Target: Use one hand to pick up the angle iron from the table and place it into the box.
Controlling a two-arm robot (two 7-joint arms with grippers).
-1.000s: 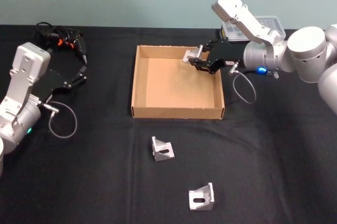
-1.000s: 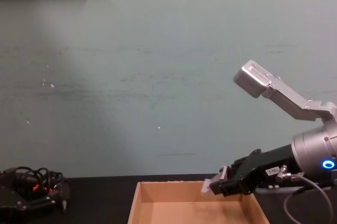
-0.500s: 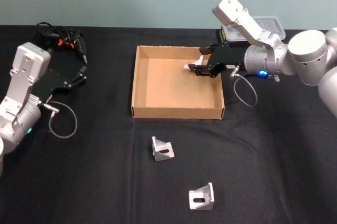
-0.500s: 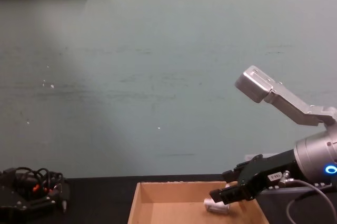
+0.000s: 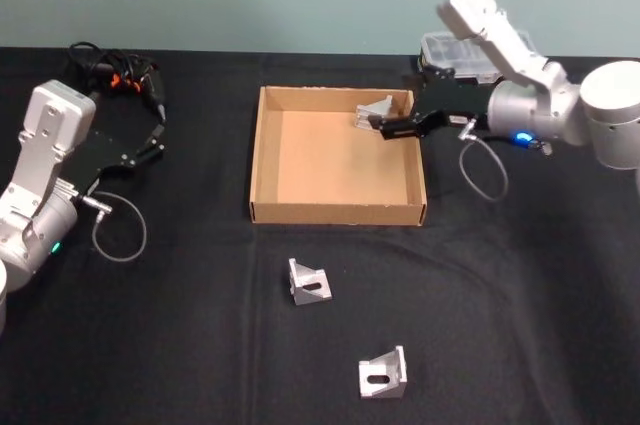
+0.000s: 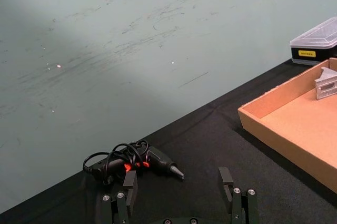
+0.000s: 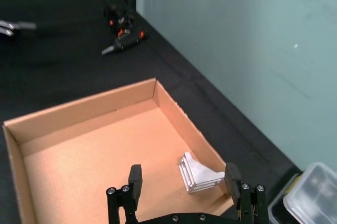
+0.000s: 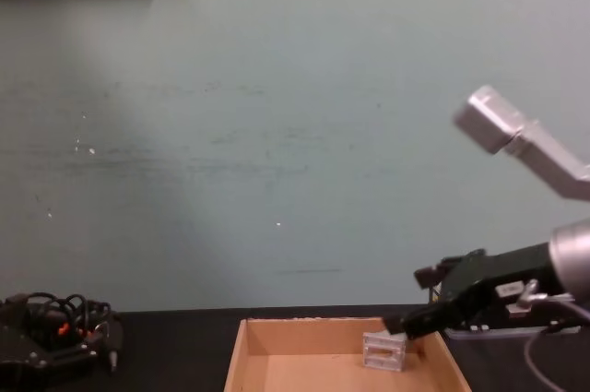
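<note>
One angle iron [image 5: 375, 112] lies inside the tan box [image 5: 337, 213], in its far right corner, and shows as well in the chest view [image 8: 384, 351] and in the right wrist view [image 7: 200, 177]. My right gripper [image 5: 385, 124] hovers over that corner, just right of the piece, open and holding nothing [image 7: 183, 174] [image 8: 410, 314]. Two more angle irons rest on the black table in front of the box, one near it [image 5: 309, 283] and one closer to me [image 5: 384, 375]. My left gripper [image 5: 153, 141] is parked at the left, open [image 6: 177, 179].
A black plastic case with a clear lid [image 5: 470, 53] stands behind the box's right corner, under my right arm. A power tool with tangled cables [image 5: 115, 73] lies at the far left. Open tabletop [image 5: 520, 295] lies right of the loose pieces.
My right gripper opened and let go of the angle iron, which now rests on the box floor. The gripper then drew back to the right and the arm rose.
</note>
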